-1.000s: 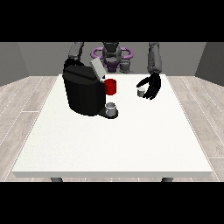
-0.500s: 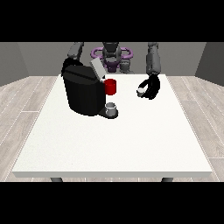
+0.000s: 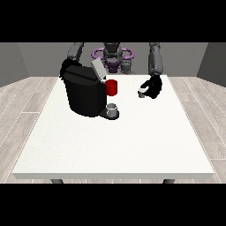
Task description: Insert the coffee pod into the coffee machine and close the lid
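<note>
Front view: white table (image 3: 114, 145) with the black coffee machine (image 3: 84, 95) near the far left corner, its grey lid (image 3: 98, 69) tilted up and open. The machine's red pod holder juts out on its right side, and a small grey cup (image 3: 112, 108) stands on the machine's drip base, toward the near edge. The hand at the view's right (image 3: 152, 86) is held above the far right part of the table, fingers curled round the coffee pod (image 3: 141, 92), a small grey-white cylinder poking out at the hand's left side. The pod is in that hand, well apart from the machine and not inserted. The hand at the view's left (image 3: 65, 69) is mostly hidden behind the machine's far top corner; cannot tell how its fingers lie.

Risks, as a judgement: the pod has to go into the red holder under the lid, so a low path could knock the holder. A tilted pod could catch on the slot rim. The raised lid could be bumped shut before the pod is in.

Versus half a second ago: the pod hand is at about the same height and distance from the machine; machine, holder, cup and lid are unchanged.
</note>
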Available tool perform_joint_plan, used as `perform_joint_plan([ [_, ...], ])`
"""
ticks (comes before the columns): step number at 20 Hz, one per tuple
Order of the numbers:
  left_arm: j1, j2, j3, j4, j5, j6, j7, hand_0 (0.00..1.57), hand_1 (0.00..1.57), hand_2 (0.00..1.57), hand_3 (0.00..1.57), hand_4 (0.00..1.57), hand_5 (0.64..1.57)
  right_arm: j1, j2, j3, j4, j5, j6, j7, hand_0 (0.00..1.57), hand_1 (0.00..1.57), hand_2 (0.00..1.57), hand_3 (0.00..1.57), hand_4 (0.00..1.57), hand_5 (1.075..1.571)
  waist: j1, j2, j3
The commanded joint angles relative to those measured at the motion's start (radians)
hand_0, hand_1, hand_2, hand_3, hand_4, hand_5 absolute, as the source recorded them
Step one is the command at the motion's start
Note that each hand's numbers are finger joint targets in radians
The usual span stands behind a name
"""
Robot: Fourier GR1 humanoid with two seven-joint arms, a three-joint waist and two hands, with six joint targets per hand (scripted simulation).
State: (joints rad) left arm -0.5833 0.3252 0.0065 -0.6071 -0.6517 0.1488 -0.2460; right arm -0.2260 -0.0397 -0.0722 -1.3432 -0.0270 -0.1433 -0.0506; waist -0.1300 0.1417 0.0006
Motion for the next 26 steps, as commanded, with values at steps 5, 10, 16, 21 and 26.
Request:
perform_joint_plan([
  [5,-0.127,-0.02,-0.015,-0.092,0.014,-0.135,0.029,1.39,1.39,1.41,1.35,0.58,1.571,-0.014,-0.007,-0.039,0.114,-0.013,-0.009,-0.028,0.0,0.0,0.0,0.0,0.46,1.571,0.034,-0.058,-0.0003],
  [10,-0.169,0.009,0.004,-0.105,0.019,-0.182,0.002,1.26,1.26,1.32,1.3,0.53,1.571,-0.014,0.017,0.005,0.097,0.018,-0.025,-0.033,0.0,0.0,0.0,0.0,0.47,1.571,0.007,-0.058,-0.0007],
  [16,-0.237,0.06,0.035,-0.104,0.021,-0.258,0.027,1.26,1.26,1.33,1.29,0.54,1.571,-0.058,-0.003,-0.021,0.09,-0.027,0.007,-0.009,0.0,0.0,0.0,0.0,0.49,1.571,-0.015,-0.042,-0.0006],
  [21,-0.322,0.089,0.068,-0.098,0.036,-0.294,0.065,1.27,1.27,1.34,1.29,0.55,1.571,0.014,0.038,0.042,0.07,-0.017,0.021,-0.076,0.0,0.0,0.0,0.0,0.5,1.571,-0.072,-0.043,-0.0004],
  [26,-0.43,0.133,0.104,-0.085,0.036,-0.292,0.067,1.02,1.02,1.21,1.23,0.5,1.571,-0.051,0.038,0.114,0.037,-0.02,-0.055,-0.048,0.0,0.0,0.0,0.0,0.52,1.571,-0.097,0.019,-0.0007],
])
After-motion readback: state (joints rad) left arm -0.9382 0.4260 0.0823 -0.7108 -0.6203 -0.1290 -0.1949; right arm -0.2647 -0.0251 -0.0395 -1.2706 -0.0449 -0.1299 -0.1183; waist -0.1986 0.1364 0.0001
